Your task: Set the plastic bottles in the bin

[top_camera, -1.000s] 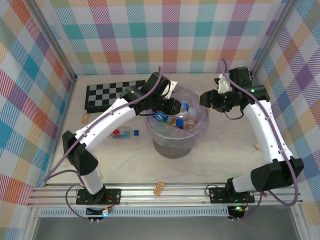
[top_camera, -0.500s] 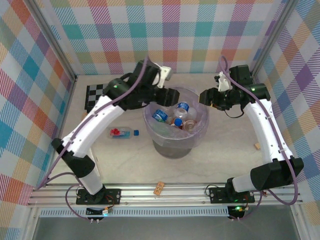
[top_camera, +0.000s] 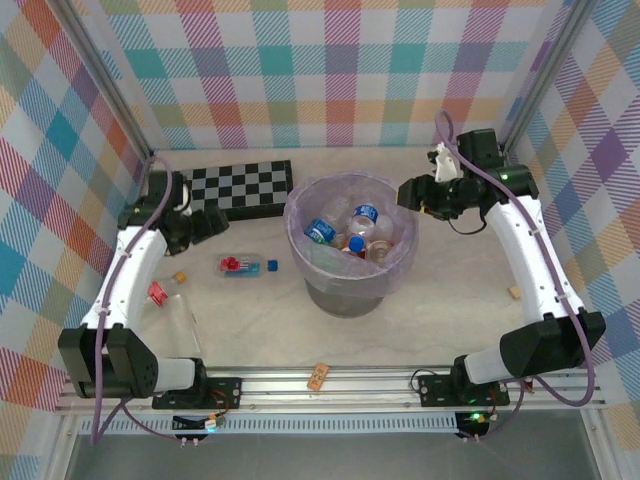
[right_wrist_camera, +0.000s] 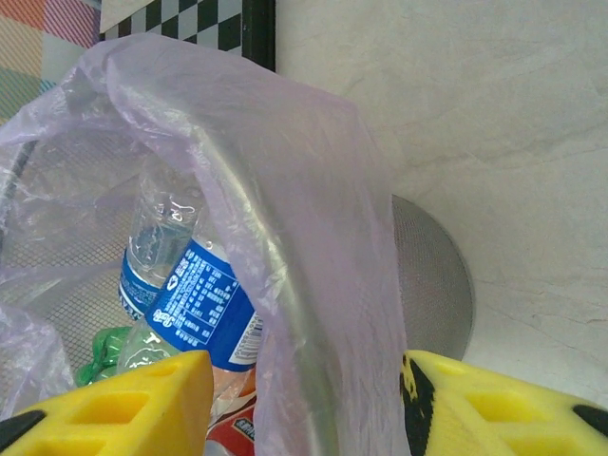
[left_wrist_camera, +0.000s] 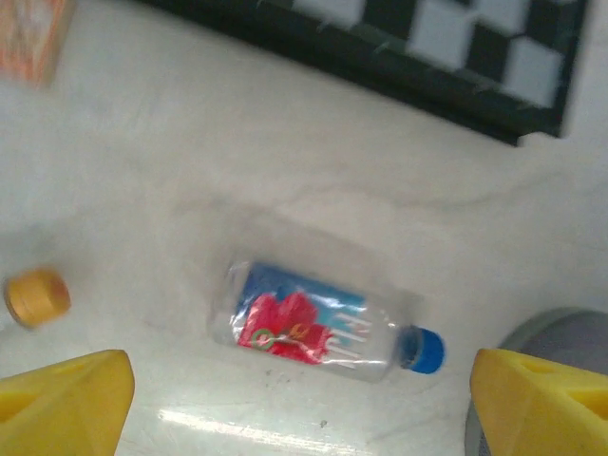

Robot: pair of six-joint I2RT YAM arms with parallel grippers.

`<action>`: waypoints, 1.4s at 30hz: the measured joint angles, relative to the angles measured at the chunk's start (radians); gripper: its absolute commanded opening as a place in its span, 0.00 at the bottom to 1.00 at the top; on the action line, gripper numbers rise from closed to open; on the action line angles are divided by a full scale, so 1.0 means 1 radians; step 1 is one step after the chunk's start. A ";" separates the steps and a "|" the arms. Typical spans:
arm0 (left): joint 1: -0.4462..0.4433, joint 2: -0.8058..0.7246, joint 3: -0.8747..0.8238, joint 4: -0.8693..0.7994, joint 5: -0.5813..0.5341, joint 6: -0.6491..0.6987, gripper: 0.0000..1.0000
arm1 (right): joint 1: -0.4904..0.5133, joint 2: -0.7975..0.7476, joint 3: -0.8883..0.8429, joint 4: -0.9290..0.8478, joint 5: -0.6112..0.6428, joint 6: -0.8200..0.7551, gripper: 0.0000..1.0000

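The left gripper [top_camera: 210, 223] hung over the left side of the bench [top_camera: 450, 320], just in front of the chequered board [top_camera: 240, 185]. Its yellow fingers [left_wrist_camera: 66, 399] were spread wide with nothing between them. In the left wrist view a clear bottle [left_wrist_camera: 323, 323] with a red-and-blue label and a blue cap lay on its side on the bench beyond the fingertips, its cap towards the bin [top_camera: 345, 295]. From above, it sat between that gripper and the bin, apart from both. Another clear bottle with an orange cap [left_wrist_camera: 36, 296] lay off to its left. Several bottles [top_camera: 345, 232] were piled inside the bin's lilac liner, one of them with a blue label [right_wrist_camera: 204, 304]. The right gripper [top_camera: 410, 192] hovered at the bin's right rim, likewise open and empty. In its wrist view the bag-covered rim ran up between its two fingers; whether it touched them could not be told
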 measured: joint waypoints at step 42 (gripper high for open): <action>-0.243 0.229 -0.397 0.685 -0.063 -0.732 0.60 | 0.000 0.031 0.000 0.011 0.005 -0.026 0.57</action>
